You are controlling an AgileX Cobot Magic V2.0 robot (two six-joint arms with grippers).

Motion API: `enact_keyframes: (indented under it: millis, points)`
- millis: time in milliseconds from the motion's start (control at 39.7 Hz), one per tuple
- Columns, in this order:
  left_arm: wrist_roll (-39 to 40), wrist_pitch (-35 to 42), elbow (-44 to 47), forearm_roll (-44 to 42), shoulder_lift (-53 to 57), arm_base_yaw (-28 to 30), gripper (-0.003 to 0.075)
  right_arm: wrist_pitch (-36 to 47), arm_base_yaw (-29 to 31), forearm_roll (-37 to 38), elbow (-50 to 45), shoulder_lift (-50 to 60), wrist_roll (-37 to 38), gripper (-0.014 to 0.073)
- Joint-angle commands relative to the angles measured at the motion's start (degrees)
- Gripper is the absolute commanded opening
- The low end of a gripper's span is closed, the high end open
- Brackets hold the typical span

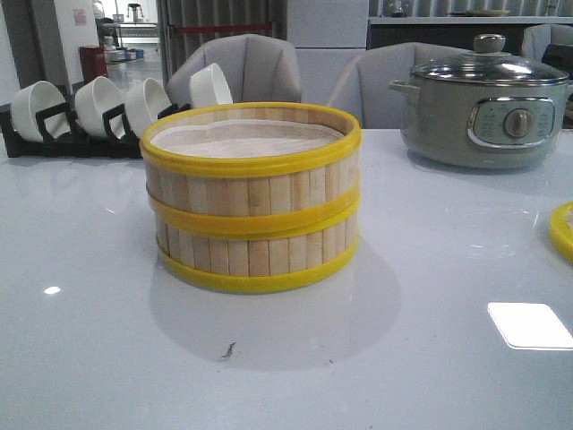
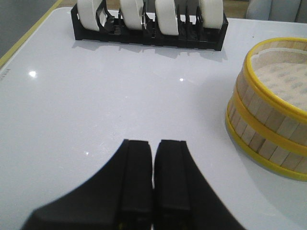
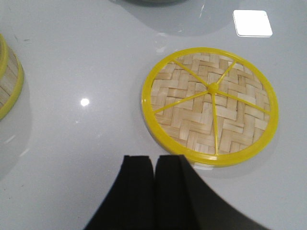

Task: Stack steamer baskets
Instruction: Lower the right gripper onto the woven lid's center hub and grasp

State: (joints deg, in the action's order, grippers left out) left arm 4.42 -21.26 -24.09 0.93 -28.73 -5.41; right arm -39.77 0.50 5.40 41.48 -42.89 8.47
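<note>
Two steamer baskets (image 1: 252, 202) stand stacked at the table's centre, pale slats with yellow rims, and a white paper liner lies in the top tier. The stack (image 2: 271, 108) also shows in the left wrist view, off to one side of my left gripper (image 2: 153, 143), which is shut and empty above bare table. The woven bamboo lid (image 3: 210, 105) lies flat on the table, apart from the stack, just beyond my right gripper (image 3: 154, 160), which is shut with nothing held. Only the lid's yellow edge (image 1: 562, 229) shows in the front view at the far right.
A black rack of white bowls (image 1: 107, 112) stands at the back left. A grey electric pot with a glass lid (image 1: 483, 103) sits at the back right. Grey chairs (image 1: 242, 67) stand behind the table. A bright light reflection (image 1: 530, 324) lies near the front right.
</note>
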Motion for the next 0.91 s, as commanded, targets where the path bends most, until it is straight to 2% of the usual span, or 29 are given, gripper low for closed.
enact_keyframes:
  millis: [0, 177, 227, 429, 605, 883]
  points:
    - [0.5, 5.0, -1.5, 0.4, 0.0, -0.1, 0.0085, 3.8, 0.0, 1.4, 2.0, -1.3, -2.3, 0.0072]
    - [0.5, 5.0, -1.5, 0.4, 0.0, -0.1, 0.0085, 8.8, 0.1, 1.6, 2.1, -7.7, -3.7, 0.0264]
    - [0.5, 5.0, -1.5, 0.4, 0.0, -0.1, 0.0085, 10.4, 0.1, 1.6, 2.1, -10.0, -3.7, 0.0289]
    - [0.5, 5.0, -1.5, 0.4, 0.0, -0.1, 0.0085, 16.7, 0.4, 1.9, 4.0, -19.5, -3.7, 0.0288]
    - [0.5, 5.0, -1.5, 0.4, 0.0, -0.1, 0.0085, 16.7, 2.9, 1.9, 8.9, -27.5, -3.6, 0.0288]
    - [0.5, 5.0, -1.5, 0.4, 0.0, -0.1, 0.0085, 16.2, 10.3, 1.9, 16.1, -36.1, -3.6, 0.0288]
